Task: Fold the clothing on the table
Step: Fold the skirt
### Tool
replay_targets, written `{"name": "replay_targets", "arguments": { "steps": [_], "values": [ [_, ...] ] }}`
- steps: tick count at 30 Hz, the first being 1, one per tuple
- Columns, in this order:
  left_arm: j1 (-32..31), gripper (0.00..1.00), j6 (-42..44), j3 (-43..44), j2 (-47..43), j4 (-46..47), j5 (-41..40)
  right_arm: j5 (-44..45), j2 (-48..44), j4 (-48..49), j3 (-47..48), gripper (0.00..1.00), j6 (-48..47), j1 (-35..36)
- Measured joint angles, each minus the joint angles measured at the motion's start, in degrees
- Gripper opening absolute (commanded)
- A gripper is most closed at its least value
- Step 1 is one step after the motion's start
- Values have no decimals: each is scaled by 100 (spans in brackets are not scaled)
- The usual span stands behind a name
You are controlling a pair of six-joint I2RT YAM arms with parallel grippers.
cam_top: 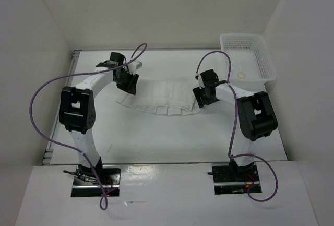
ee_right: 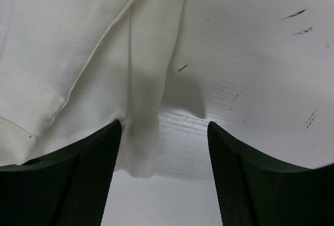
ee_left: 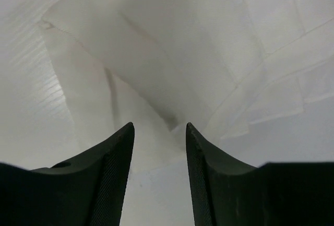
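Item: white clothing (cam_top: 159, 99), part-folded, lying mid-table (cam_top: 156, 137).
Left to right — left gripper (ee_left: 159, 128) at the garment's left end, jaws partly apart, layered fabric below the gap but nothing pinched that I could see; the garment lay as a long creased band between the arms; right gripper (ee_right: 164, 126) at its right end, jaws wide, a cloth edge loose between them, not held. I judged one lengthwise fold made — crosswise folds left to do.
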Motion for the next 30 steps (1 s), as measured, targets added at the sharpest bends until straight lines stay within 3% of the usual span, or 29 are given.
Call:
{"name": "replay_targets", "arguments": {
  "steps": [3, 12, 21, 30],
  "values": [
    [168, 63, 68, 24, 7, -28, -155, -15, -20, -9, -7, 72, -2, 0],
    [1659, 66, 136, 927, -210, -142, -444, -46, -299, -37, -70, 72, -42, 0],
    [354, 66, -149, -308, -485, 236, -96, -144, -361, -46, -70, 72, -94, 0],
    [363, 66, -411, -654, -466, 610, -280, -251, -374, -68, -70, 72, -118, 0]
  ]
}}
